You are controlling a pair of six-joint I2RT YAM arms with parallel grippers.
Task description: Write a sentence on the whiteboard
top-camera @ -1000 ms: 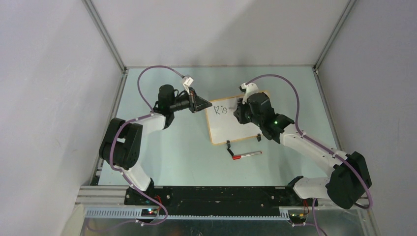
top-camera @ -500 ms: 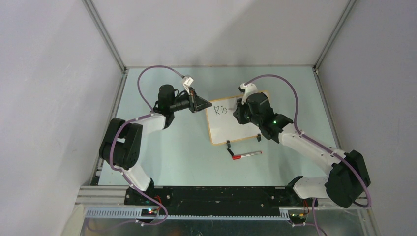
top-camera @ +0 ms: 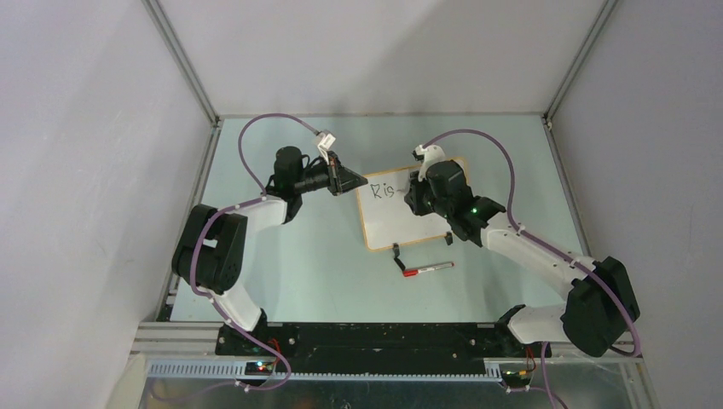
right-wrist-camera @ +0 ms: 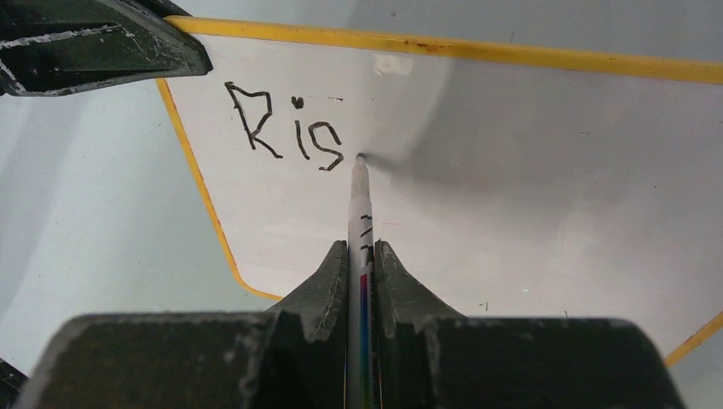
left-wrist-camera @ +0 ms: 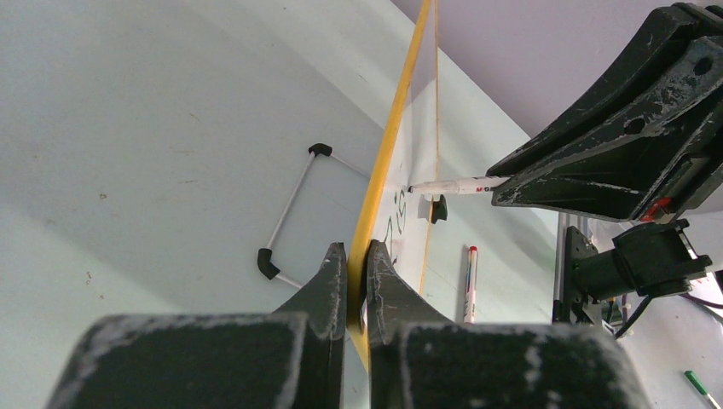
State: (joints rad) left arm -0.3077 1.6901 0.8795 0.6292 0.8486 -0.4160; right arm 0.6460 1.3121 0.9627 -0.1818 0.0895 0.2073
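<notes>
On the pale green table (top-camera: 290,256), walled by grey panels, you'll see the whiteboard (top-camera: 401,226) propped up at a tilt between the two arms. Your left gripper (left-wrist-camera: 358,256) is clamped on its yellow frame at the left edge, near the top corner. Your right gripper (right-wrist-camera: 361,256) is closed around a white marker (right-wrist-camera: 359,196), whose tip touches the board just right of the "s". The sentence (right-wrist-camera: 286,128) reads only "Ris". A second, red-capped marker (top-camera: 428,268) lies on the table just beside the board's near edge.
</notes>
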